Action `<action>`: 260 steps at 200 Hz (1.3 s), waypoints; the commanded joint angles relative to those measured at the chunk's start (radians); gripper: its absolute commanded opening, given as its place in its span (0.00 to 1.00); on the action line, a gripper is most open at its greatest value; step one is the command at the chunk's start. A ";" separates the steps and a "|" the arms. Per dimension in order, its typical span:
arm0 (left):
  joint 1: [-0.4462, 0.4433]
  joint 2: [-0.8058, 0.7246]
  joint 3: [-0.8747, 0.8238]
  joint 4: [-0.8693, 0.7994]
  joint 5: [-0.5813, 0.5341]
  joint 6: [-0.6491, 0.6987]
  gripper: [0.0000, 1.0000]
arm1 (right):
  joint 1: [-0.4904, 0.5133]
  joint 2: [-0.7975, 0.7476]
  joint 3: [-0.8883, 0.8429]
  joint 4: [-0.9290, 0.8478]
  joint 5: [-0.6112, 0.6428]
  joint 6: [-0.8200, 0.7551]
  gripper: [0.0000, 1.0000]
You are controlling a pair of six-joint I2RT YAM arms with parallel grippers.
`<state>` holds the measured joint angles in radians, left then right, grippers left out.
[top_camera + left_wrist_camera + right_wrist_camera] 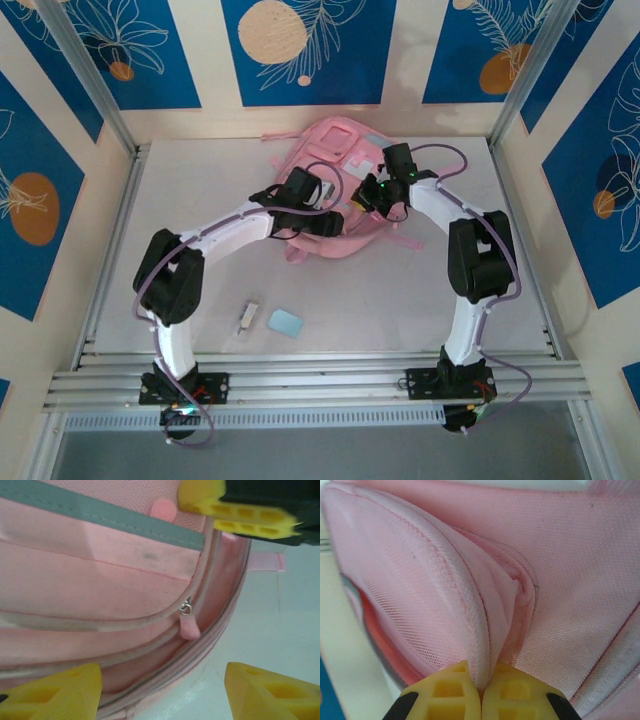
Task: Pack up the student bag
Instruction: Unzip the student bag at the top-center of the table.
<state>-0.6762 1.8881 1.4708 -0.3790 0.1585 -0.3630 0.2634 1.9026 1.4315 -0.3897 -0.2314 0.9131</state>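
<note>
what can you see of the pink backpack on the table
The student bag is a soft pink woven-fabric backpack lying at the far middle of the table. It has a pale patch, grey-blue trim and a zip with a pink pull. The right end effector pinches a piped fold of it. The open left end effector hovers at the zip.

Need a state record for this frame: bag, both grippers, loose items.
bag: student bag, lying at far centre of table
left gripper: open, at the bag, pink zipper pull just ahead, untouched
right gripper: shut on a fold of bag fabric
loose items: pale blue flat piece and small pale object, side by side, nearer the arm bases
</note>
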 commanded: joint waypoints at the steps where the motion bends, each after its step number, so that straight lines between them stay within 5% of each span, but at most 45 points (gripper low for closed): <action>1: -0.016 0.028 0.065 0.010 -0.049 0.028 0.63 | 0.004 -0.066 0.030 0.076 -0.116 0.087 0.00; 87: -0.049 0.159 0.191 -0.088 -0.192 -0.024 0.49 | 0.016 -0.080 -0.036 0.240 -0.185 0.248 0.00; 120: -0.054 0.192 0.233 -0.159 -0.246 -0.003 0.22 | 0.012 -0.088 -0.046 0.245 -0.186 0.237 0.00; 144: -0.038 0.183 0.218 -0.145 -0.136 0.007 0.00 | -0.006 -0.085 -0.055 0.246 -0.202 0.189 0.00; 172: 0.029 0.161 0.165 -0.096 0.170 0.033 0.00 | -0.044 -0.080 -0.051 0.190 -0.234 0.056 0.00; 186: 0.069 0.149 0.151 -0.126 0.226 0.076 0.00 | -0.070 -0.080 -0.045 0.148 -0.272 -0.031 0.00; 226: 0.176 0.113 0.156 -0.294 -0.091 0.224 0.00 | -0.151 -0.053 0.026 -0.119 -0.356 -0.299 0.00; 260: 0.230 0.091 0.181 -0.300 -0.194 0.270 0.00 | -0.198 -0.028 0.062 -0.257 -0.327 -0.450 0.00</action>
<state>-0.5034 2.0148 1.6463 -0.5972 0.1432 -0.1722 0.1131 1.8908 1.4300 -0.4828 -0.4980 0.6514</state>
